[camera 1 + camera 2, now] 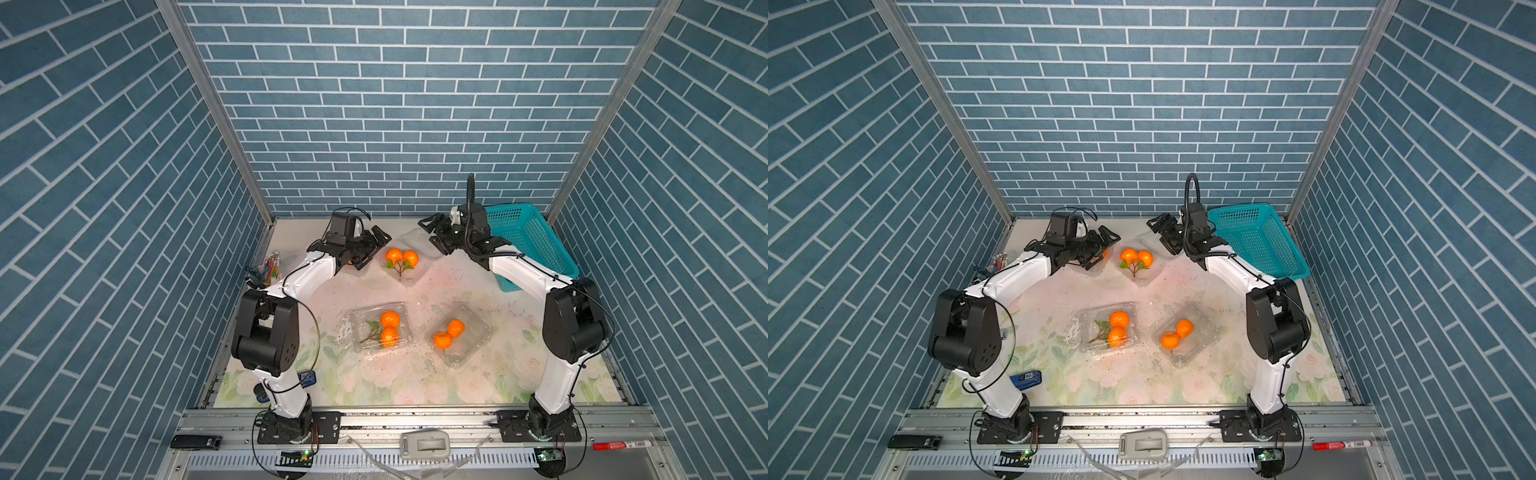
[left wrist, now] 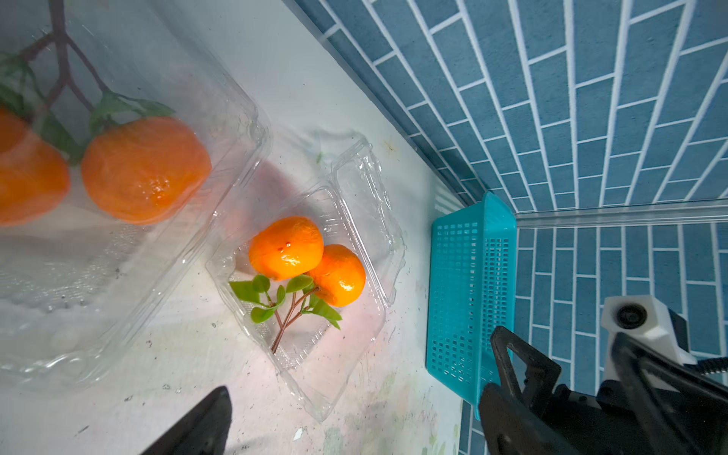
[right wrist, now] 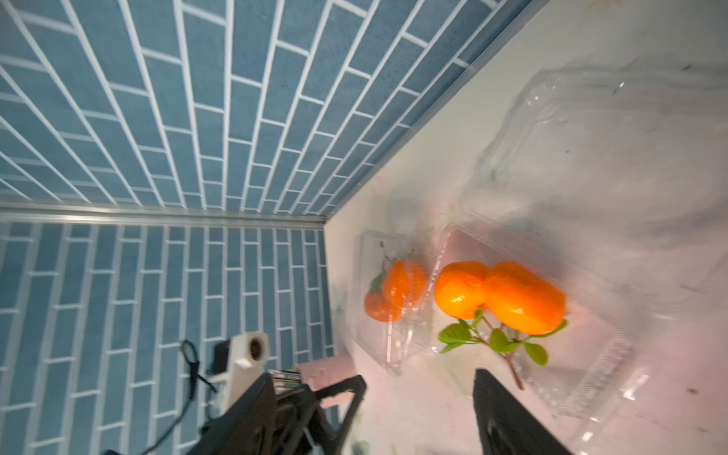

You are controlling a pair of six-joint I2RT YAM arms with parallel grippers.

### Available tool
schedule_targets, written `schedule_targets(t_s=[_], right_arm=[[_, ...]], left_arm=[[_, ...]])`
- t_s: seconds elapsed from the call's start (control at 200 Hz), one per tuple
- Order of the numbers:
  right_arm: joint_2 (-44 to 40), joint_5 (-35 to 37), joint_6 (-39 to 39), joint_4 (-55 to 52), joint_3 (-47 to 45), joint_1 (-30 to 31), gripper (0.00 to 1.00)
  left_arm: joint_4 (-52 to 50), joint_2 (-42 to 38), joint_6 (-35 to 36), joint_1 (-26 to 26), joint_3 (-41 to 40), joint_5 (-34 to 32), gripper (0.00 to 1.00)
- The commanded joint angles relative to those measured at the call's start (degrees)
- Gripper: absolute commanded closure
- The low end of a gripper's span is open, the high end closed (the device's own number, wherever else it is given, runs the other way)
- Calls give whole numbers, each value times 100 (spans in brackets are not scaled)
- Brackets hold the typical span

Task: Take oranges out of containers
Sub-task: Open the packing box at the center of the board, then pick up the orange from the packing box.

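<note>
Two grippers gape empty beside an opened clamshell

We see the left gripper (image 1: 376,251) and the right gripper (image 1: 429,233), jaws spread and holding nothing, flanking the open clamshell box (image 1: 409,277). Its leafy mandarin pair (image 1: 402,257) lies inside. A second box (image 2: 236,98) with mandarins sits under the left gripper, two filled boxes (image 1: 380,328) lie nearer the arm bases, and a teal basket (image 1: 532,245) stands behind the right arm.

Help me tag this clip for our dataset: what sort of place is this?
Most likely a robot lab test booth, not a real room: brick-print wall panels on aluminium frame posts, and a left arm and right arm mounted on a metal rail.
</note>
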Motion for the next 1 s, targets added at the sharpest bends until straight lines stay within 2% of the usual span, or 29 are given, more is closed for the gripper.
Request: schedule_targets(t_s=[0.0, 0.08, 0.3, 0.505, 0.995], right_arm=[[252, 435, -1864, -2151, 471, 300, 24], [572, 665, -2251, -2615, 829, 541, 27], [1250, 902, -2570, -3086, 1392, 890, 46], [1740, 968, -2666, -3231, 1835, 994, 49], [2730, 922, -2502, -3179, 2691, 1023, 57]], left_arm=[[166, 77, 48, 57, -319, 416, 1], [617, 208, -233, 39, -463, 593, 1], [1549, 397, -866, 46, -818, 800, 1], [2014, 443, -1297, 70, -1075, 822, 1], [2206, 388, -1367, 125, -1400, 802, 1]])
